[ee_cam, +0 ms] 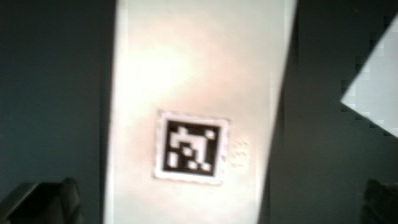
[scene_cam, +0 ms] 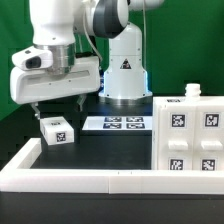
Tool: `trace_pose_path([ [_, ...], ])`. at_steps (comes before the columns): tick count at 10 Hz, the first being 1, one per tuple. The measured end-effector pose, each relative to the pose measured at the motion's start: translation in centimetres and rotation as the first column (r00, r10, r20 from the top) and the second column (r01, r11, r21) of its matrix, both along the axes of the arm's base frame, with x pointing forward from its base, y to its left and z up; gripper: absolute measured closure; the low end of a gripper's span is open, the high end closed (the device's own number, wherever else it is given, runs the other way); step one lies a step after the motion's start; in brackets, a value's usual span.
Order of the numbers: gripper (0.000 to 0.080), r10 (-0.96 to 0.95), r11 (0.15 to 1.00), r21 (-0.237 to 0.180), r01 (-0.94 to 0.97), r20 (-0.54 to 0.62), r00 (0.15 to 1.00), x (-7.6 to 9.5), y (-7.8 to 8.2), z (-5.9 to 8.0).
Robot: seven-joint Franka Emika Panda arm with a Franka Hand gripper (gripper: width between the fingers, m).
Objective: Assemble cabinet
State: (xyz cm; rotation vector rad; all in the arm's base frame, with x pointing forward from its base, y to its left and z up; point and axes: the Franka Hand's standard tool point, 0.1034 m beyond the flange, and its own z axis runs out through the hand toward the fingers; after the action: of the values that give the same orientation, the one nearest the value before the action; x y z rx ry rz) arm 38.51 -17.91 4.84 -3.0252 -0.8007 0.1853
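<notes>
While the gripper [scene_cam: 57, 104] is hovering with jaws spread wide and gripping nothing, bare table [scene_cam: 105, 148] is lying around the small tagged block [scene_cam: 57, 128] under it, just beside the marker board [scene_cam: 115, 124]. The cabinet body [scene_cam: 190, 135], across the marker board from that block, is running off the frame. White border rails [scene_cam: 90, 176] are fencing the table in front of the marker board. The wrist view is showing the block's tag [ee_cam: 192, 148] blurred.

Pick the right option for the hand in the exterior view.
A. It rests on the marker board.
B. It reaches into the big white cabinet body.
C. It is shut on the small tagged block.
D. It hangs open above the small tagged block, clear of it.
D: the hand hangs with its jaws spread wide above the small tagged block, and dark table shows between fingertips and block.
</notes>
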Motion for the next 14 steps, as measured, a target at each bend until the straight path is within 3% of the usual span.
trace_pose_path([
  [2,0.0003,-0.004,1.0,-0.002,0.004,-0.003,1.0,-0.3,-0.9,-0.5],
  [6,0.0003,0.002,1.0,-0.005,-0.002,-0.014,1.0,0.2,-0.9,-1.5],
  [10,0.0003,0.011,1.0,-0.014,-0.011,-0.031,0.999,-0.3,-1.0,-3.7],
  [14,0.0003,0.014,1.0,-0.01,-0.015,-0.045,0.999,-0.7,-0.7,-4.2],
])
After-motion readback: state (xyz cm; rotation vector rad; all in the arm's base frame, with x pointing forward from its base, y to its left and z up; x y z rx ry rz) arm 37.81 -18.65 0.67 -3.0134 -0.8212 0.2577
